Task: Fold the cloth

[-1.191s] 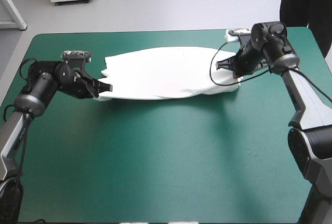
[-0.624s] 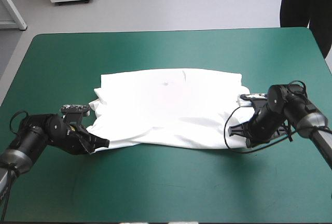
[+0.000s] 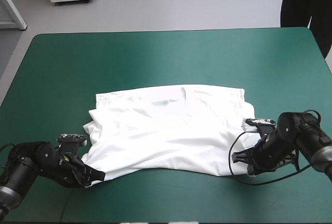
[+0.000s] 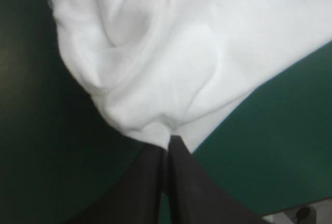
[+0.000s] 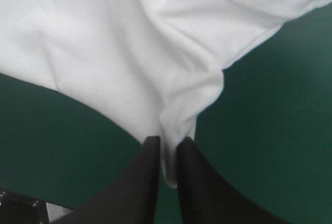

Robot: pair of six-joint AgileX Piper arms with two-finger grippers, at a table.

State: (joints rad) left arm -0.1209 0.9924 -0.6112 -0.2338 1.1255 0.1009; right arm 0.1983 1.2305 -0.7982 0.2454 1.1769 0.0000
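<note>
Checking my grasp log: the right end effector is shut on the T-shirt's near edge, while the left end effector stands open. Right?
No: the left end effector is shut on the T-shirt, as the left wrist view shows. The right end effector is opening.

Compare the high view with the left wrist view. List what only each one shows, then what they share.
Only the high view: the whole white short-sleeved T-shirt lying rumpled across the teal-green table cover, and the right gripper of black fin-shaped fingers at its near right corner.
Only the left wrist view: the left gripper close up, its fingers all but shut on a pinch of cloth, with folds bunching ahead of it.
Both: the T-shirt, the cover and the left gripper at the shirt's near left corner.
</note>
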